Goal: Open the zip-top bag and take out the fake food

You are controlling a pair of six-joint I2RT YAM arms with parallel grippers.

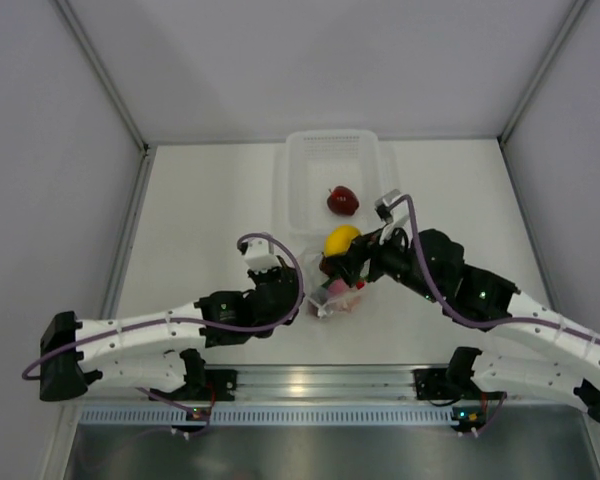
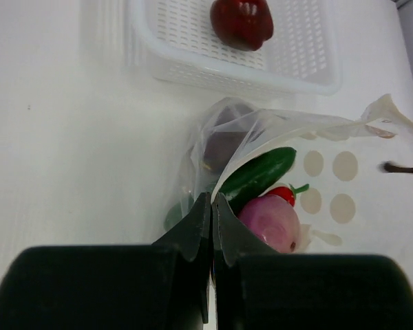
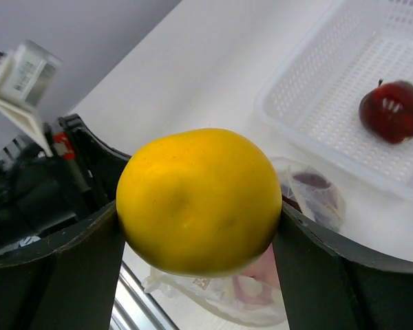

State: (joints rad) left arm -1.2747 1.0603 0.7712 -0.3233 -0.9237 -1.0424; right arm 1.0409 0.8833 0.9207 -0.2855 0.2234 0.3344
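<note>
The zip-top bag (image 1: 335, 300) lies open on the table in front of the basket. In the left wrist view the bag (image 2: 275, 134) holds a green cucumber (image 2: 258, 173), a pinkish onion (image 2: 270, 221), a red chili (image 2: 283, 193) and a dark purple piece (image 2: 224, 146). My left gripper (image 2: 212, 201) is shut on the bag's left edge. My right gripper (image 3: 199, 230) is shut on the yellow pear (image 3: 199, 199) and holds it above the bag (image 3: 313, 196); from the top, the pear (image 1: 341, 240) is just in front of the basket. A dark red apple (image 1: 342, 201) lies in the basket.
The white mesh basket (image 1: 298, 175) stands at the back middle of the table, with the apple (image 3: 392, 110) inside it. It also shows in the left wrist view (image 2: 193, 69) and in the right wrist view (image 3: 310, 124). Grey walls enclose the table on three sides.
</note>
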